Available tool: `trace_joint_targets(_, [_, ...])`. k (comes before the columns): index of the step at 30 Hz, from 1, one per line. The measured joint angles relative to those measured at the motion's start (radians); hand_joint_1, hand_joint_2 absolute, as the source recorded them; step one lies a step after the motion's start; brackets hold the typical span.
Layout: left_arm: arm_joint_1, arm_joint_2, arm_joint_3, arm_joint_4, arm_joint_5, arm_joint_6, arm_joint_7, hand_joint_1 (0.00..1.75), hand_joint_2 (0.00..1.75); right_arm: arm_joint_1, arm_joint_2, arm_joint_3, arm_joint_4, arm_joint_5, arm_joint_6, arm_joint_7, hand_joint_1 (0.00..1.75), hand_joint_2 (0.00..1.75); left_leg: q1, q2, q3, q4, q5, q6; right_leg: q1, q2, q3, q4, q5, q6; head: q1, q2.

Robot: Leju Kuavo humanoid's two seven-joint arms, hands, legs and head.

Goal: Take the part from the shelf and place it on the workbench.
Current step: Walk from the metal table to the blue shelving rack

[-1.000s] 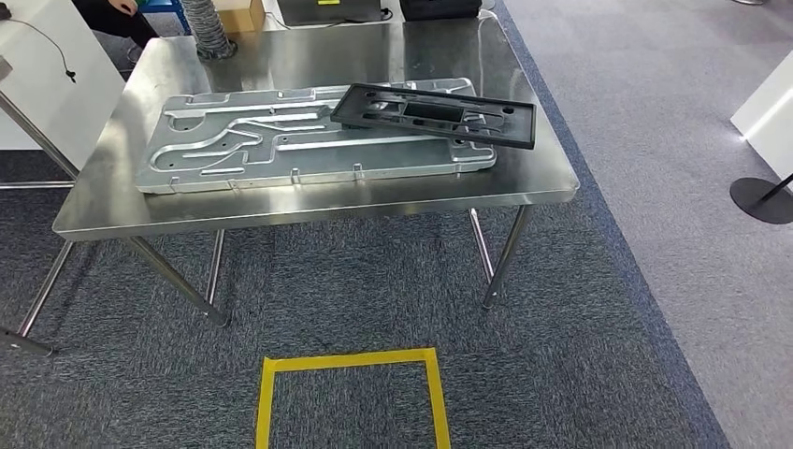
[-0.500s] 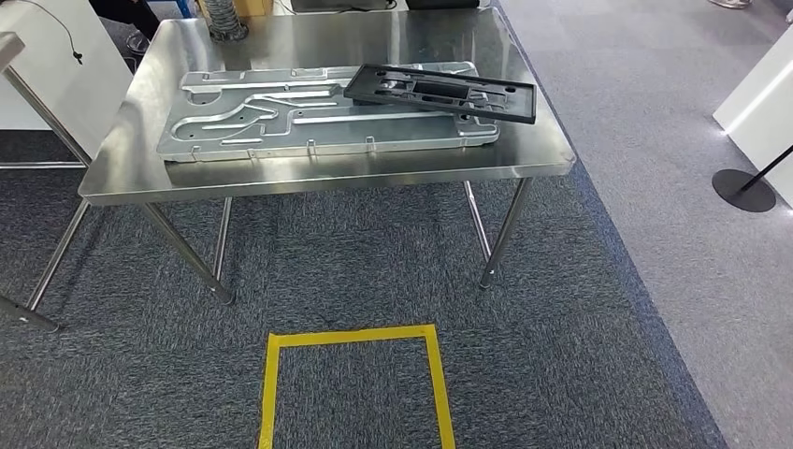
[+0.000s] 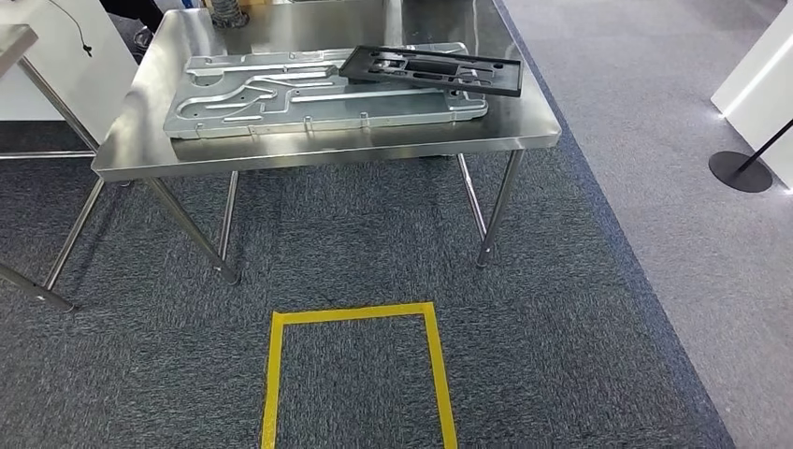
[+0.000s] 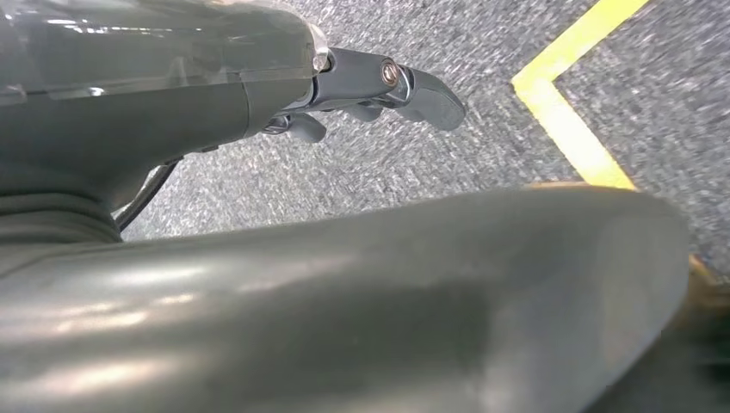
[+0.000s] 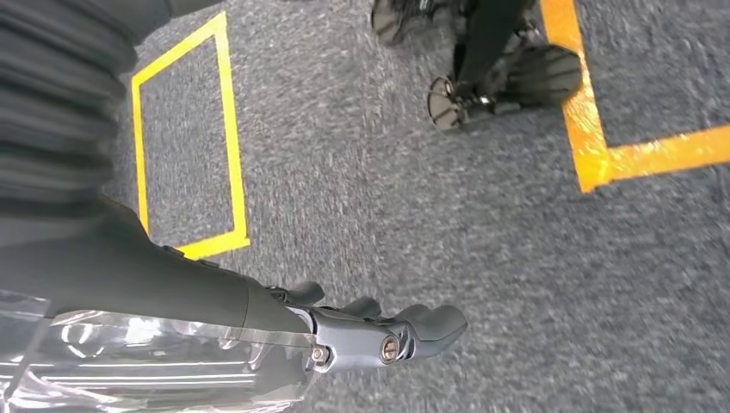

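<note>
**Part on the bench, both hands empty**

While both arms hang beside the body, the black part (image 3: 432,70) lies flat on the steel workbench (image 3: 327,154), at about one o'clock from the yellow tape square (image 3: 360,374) in the head view. It rests across the right end of a large silver plate (image 3: 281,98), overlapping that plate's far right corner and touching it. Plate and part together take up most of the bench top, which stands on thin steel legs over dark carpet.

At three o'clock from the bench a black round stand base (image 3: 744,172) sits on lighter grey floor, beside a white panel (image 3: 757,70). At nine o'clock a white cabinet (image 3: 56,84) stands close to the bench's left edge.

Left hand (image 4: 379,86): fingers extended and loosely apart over the carpet, holding nothing, near a corner of yellow tape (image 4: 572,129).

Right hand (image 5: 379,331): fingers likewise extended and slightly apart above the carpet, holding nothing.
</note>
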Motion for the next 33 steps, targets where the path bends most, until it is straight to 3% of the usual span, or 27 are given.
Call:
trace_joint_targets(1, [-0.002,0.0,-0.002,0.0,0.0,0.0,0.0,0.0,0.0,0.0,0.001,0.001,0.0,0.002,0.003,-0.004,0.0,0.44,0.0,-0.002,0.043,-0.066,-0.009,0.004,0.001,0.0,-0.009,0.008,0.006,0.006,0.0,0.0])
trace_joint_targets(2, [-0.003,0.0,-0.004,0.0,0.0,0.0,0.0,0.0,0.0,0.0,0.002,0.003,0.0,0.004,0.006,-0.007,0.0,0.87,-0.002,-0.004,0.069,-0.112,-0.022,0.01,0.002,0.0,-0.015,0.013,0.013,0.013,0.0,0.0])
trace_joint_targets(4, [-0.002,0.0,-0.004,0.0,0.002,0.001,0.0,0.0,0.0,0.001,0.002,0.009,0.0,0.01,0.009,-0.014,0.0,1.75,-0.006,-0.004,0.068,-0.133,-0.026,0.03,0.002,0.0,-0.021,0.014,0.028,0.028,0.0,0.0])
trace_joint_targets(5, [-0.001,0.0,-0.004,0.0,0.003,0.001,0.0,0.0,0.0,0.002,0.002,0.011,0.0,0.013,0.009,-0.015,0.0,1.75,-0.006,-0.002,0.059,-0.132,-0.018,0.04,-0.001,0.001,-0.026,0.017,0.026,0.034,0.0,0.0])
trace_joint_targets(7, [0.0,0.0,-0.004,0.0,0.004,0.001,0.0,0.0,0.0,0.004,0.002,0.016,0.0,0.016,0.009,-0.017,0.0,1.75,-0.007,0.002,0.038,-0.133,0.003,0.059,-0.005,0.003,-0.047,0.067,-0.032,0.044,0.0,0.0])
trace_joint_targets(9, [0.0,0.0,-0.004,0.0,0.005,0.002,0.0,0.0,0.0,0.004,0.002,0.02,0.0,0.02,0.008,-0.017,0.0,1.75,-0.011,0.004,0.013,-0.132,0.024,0.069,-0.007,0.005,-0.083,0.19,-0.134,0.049,0.0,0.0])
trace_joint_targets(10, [0.001,0.0,-0.004,0.0,0.006,0.002,0.0,0.0,0.0,0.004,0.002,0.022,0.0,0.023,0.008,-0.017,0.0,1.75,-0.014,0.005,0.0,-0.131,0.034,0.071,-0.007,0.005,-0.097,0.255,-0.166,0.05,0.0,0.0])
trace_joint_targets(11, [0.002,0.0,-0.004,0.0,0.006,0.002,0.0,0.0,0.0,0.004,0.002,0.024,0.0,0.025,0.008,-0.016,0.0,1.75,-0.018,0.006,-0.015,-0.128,0.044,0.072,-0.006,0.005,-0.099,0.299,-0.177,0.049,0.0,0.0])
trace_joint_targets(12, [0.003,0.0,-0.004,0.0,0.006,0.002,0.0,0.0,0.0,0.004,0.002,0.026,0.0,0.028,0.008,-0.016,0.0,1.75,-0.022,0.007,-0.029,-0.125,0.053,0.073,-0.004,0.006,-0.085,0.308,-0.166,0.045,0.0,0.0])
trace_joint_targets(13, [0.004,0.0,-0.004,0.0,0.007,0.002,0.0,0.0,0.0,0.004,0.002,0.028,0.0,0.03,0.007,-0.016,0.0,1.75,-0.025,0.007,-0.042,-0.123,0.061,0.073,-0.001,0.006,-0.052,0.278,-0.141,0.039,0.0,0.0])
trace_joint_targets(14, [0.004,-0.001,-0.004,0.0,0.008,0.002,0.0,0.0,0.0,0.004,0.001,0.03,0.0,0.031,0.007,-0.016,0.0,1.75,-0.028,0.006,-0.053,-0.12,0.068,0.073,0.004,0.006,-0.002,0.214,-0.115,0.029,0.0,0.0])
trace_joint_targets(16, [0.004,-0.003,-0.004,0.0,0.009,0.002,0.0,0.0,0.0,0.001,-0.001,0.034,-0.001,0.032,0.006,-0.016,0.0,1.75,-0.033,0.006,-0.069,-0.117,0.083,0.069,0.016,0.005,0.103,0.057,-0.102,0.006,0.0,0.0])
trace_joint_targets(18, [0.004,-0.005,-0.004,0.0,0.011,0.003,0.0,0.0,0.0,-0.002,-0.003,0.039,-0.001,0.033,0.005,-0.014,0.0,1.75,-0.033,0.008,-0.077,-0.118,0.098,0.06,0.024,0.004,0.147,-0.024,-0.11,-0.005,0.0,0.0])
trace_joint_targets(20, [0.004,-0.005,-0.004,0.0,0.013,0.003,0.0,0.0,0.0,-0.001,-0.003,0.042,-0.001,0.034,0.006,-0.012,0.0,1.75,-0.029,0.009,-0.08,-0.119,0.106,0.05,0.023,0.002,0.143,-0.038,-0.094,-0.009,0.0,0.0])
trace_joint_targets(21, [0.004,-0.005,-0.004,0.0,0.013,0.004,0.0,0.0,0.0,-0.001,-0.003,0.043,-0.001,0.035,0.007,-0.01,0.0,1.75,-0.029,0.007,-0.085,-0.108,0.092,0.044,0.02,0.0,0.139,-0.044,-0.084,-0.014,0.0,0.0])
trace_joint_targets(23, [0.005,-0.005,-0.004,0.0,0.013,0.007,-0.001,0.0,0.0,-0.002,-0.002,0.045,-0.001,0.035,0.008,-0.01,0.0,1.75,-0.025,0.002,-0.112,-0.031,0.016,0.031,0.014,-0.002,0.122,-0.052,-0.063,-0.022,0.0,0.0])
trace_joint_targets(25, [0.005,-0.005,-0.004,0.0,0.012,0.008,-0.003,0.0,0.0,-0.001,-0.002,0.047,-0.001,0.035,0.008,-0.01,0.0,1.75,-0.017,0.001,-0.151,0.1,-0.065,0.018,0.013,-0.002,0.097,-0.05,-0.048,-0.023,0.0,0.0])
trace_joint_targets(26, [0.005,-0.005,-0.004,0.0,0.012,0.008,-0.005,0.0,0.0,-0.001,-0.002,0.048,-0.001,0.035,0.008,-0.009,0.0,1.75,-0.012,0.001,-0.16,0.15,-0.075,0.012,0.012,-0.003,0.084,-0.048,-0.041,-0.021,0.0,0.0])
trace_joint_targets(27, [0.005,-0.004,-0.004,0.0,0.011,0.008,-0.006,0.0,0.0,0.0,-0.002,0.048,-0.001,0.035,0.008,-0.009,0.0,1.75,-0.008,0.001,-0.154,0.168,-0.064,0.007,0.01,-0.003,0.072,-0.044,-0.035,-0.018,0.0,0.0])
trace_joint_targets(28, [0.005,-0.004,-0.004,0.0,0.011,0.007,-0.006,0.0,0.0,0.0,-0.002,0.048,-0.001,0.035,0.008,-0.009,0.0,1.75,-0.004,0.001,-0.129,0.148,-0.036,0.003,0.008,-0.003,0.061,-0.038,-0.03,-0.014,0.0,0.0])
trace_joint_targets(30, [0.003,-0.003,-0.004,0.0,0.009,0.006,-0.005,0.0,0.87,0.0,-0.001,0.049,-0.001,0.035,0.008,-0.009,0.0,1.75,0.004,0.001,-0.04,0.021,0.011,-0.003,0.004,-0.002,0.041,-0.023,-0.024,-0.005,0.0,0.0])
trace_joint_targets(32, [0.0,-0.003,-0.004,0.0,0.005,0.008,0.001,0.0,1.75,0.0,0.0,0.049,-0.001,0.035,0.008,-0.009,0.0,1.75,0.003,-0.002,0.029,-0.095,0.007,0.003,0.005,-0.002,0.026,-0.005,-0.021,0.006,0.0,0.0])
trace_joint_targets(33, [0.0,-0.003,-0.004,0.0,0.004,0.01,0.004,0.0,1.75,0.0,0.0,0.049,-0.001,0.035,0.008,-0.009,0.0,1.75,0.002,-0.003,0.04,-0.12,-0.003,0.01,0.007,-0.002,0.019,0.001,-0.018,0.013,0.0,0.0])
